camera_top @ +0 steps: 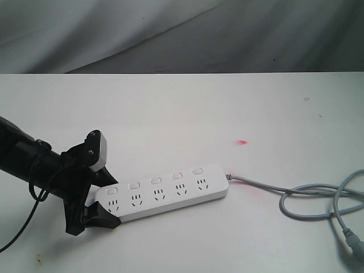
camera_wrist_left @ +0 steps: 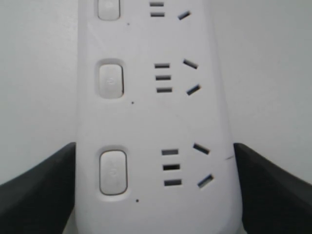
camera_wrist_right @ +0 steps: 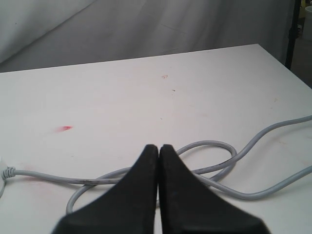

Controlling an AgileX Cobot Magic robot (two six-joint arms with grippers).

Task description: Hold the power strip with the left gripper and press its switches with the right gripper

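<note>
left gripper [camera_top: 108,200] clamps power strip [camera_top: 170,196] end; right gripper [camera_wrist_right: 158,148] fully closed

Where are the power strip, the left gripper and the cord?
power strip [camera_top: 165,191]: exterior view, top face by the middle socket.
left gripper [camera_top: 114,201]: exterior view, midway between its fingertips.
cord [camera_top: 318,188]: exterior view, looped grey stretch.

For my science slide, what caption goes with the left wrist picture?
The left gripper clamps the end of the white power strip, switches facing the camera.
</note>
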